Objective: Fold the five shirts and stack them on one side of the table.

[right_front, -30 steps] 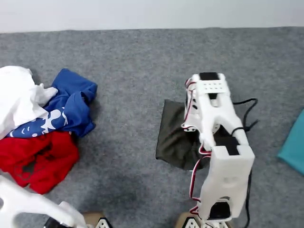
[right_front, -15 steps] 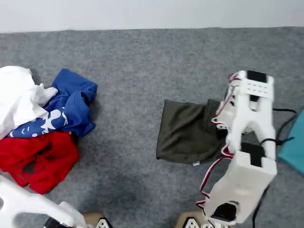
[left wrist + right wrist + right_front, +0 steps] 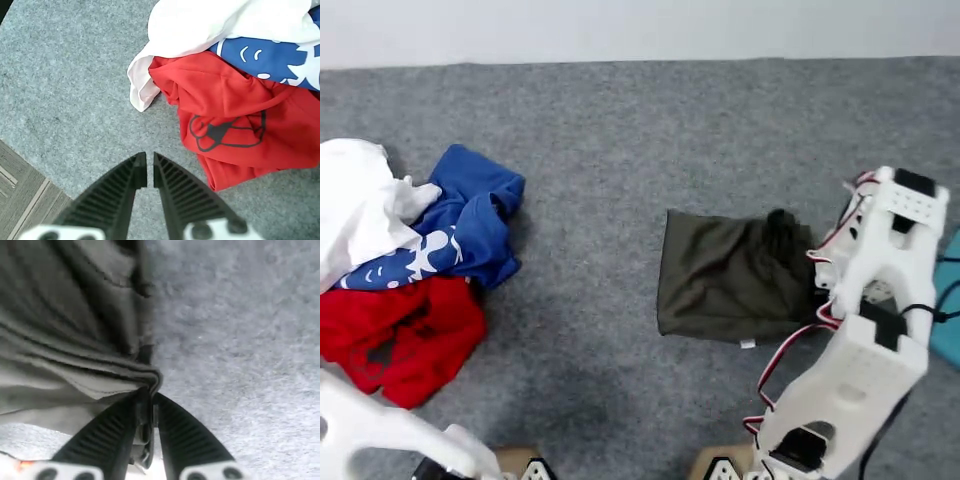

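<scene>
Your right gripper (image 3: pixel 146 410) is pinched tight on a bunched edge of the dark olive cloth shirt (image 3: pixel 730 285). That shirt lies near the middle of the grey felt table cover (image 3: pixel 620 120), in a rough rectangle with its right end gathered up at the jaws. I'd judge this fold nearly done, but the shirt is not yet laid flat or stacked.

At the table's right edge sits a teal cloth shirt (image 3: pixel 952 330) with a straight edge, likely the start of your stack. Well apart on the left, the red printed shirt (image 3: pixel 400 335), the blue shirt with white print (image 3: pixel 470 225) and the white shirt (image 3: pixel 355 205) lie crumpled in one overlapping heap, none of them folded. Your left gripper (image 3: pixel 150 172) hovers near the red shirt, jaws pressed almost together on nothing. So reckon one perhaps finished, one in hand and three untouched.

The teal shirt is cut off by the frame and partly behind your right arm, so you cannot confirm it is properly folded. That arm also covers the olive shirt's pinched end from above, and how many layers the jaws hold is hard to make out. The white shirt runs off the left edge
</scene>
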